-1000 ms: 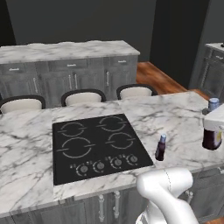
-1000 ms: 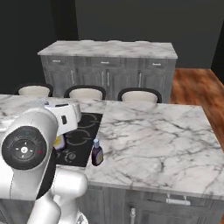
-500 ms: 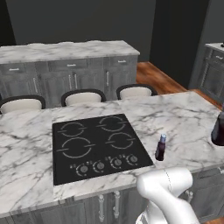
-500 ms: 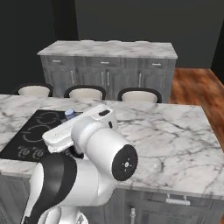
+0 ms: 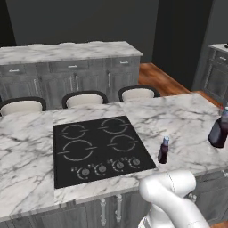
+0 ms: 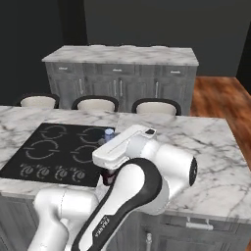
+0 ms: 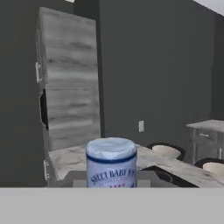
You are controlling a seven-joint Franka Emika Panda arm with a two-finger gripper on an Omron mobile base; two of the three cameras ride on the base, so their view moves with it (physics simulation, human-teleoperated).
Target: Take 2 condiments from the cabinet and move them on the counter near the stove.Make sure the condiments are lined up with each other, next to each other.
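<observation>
Bottle one (image 5: pixel 163 150) stands on the counter (image 5: pixel 187 120) just right of the stove (image 5: pixel 100 149). Bottle two (image 5: pixel 219 131) is up at the far right edge, apparently carried; whether the jaws clamp it I cannot tell. Placing it alongside remains.

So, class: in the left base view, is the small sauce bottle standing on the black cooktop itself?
No: the bottle stands on the marble counter, just right of the cooktop.

1 dark brown, blue-capped condiment bottle (image 5: pixel 163 150) stood upright on the counter (image 5: pixel 187 116), just right of the stove (image 5: pixel 100 149); a 2nd (image 5: pixel 219 130) appeared farther right.
</observation>
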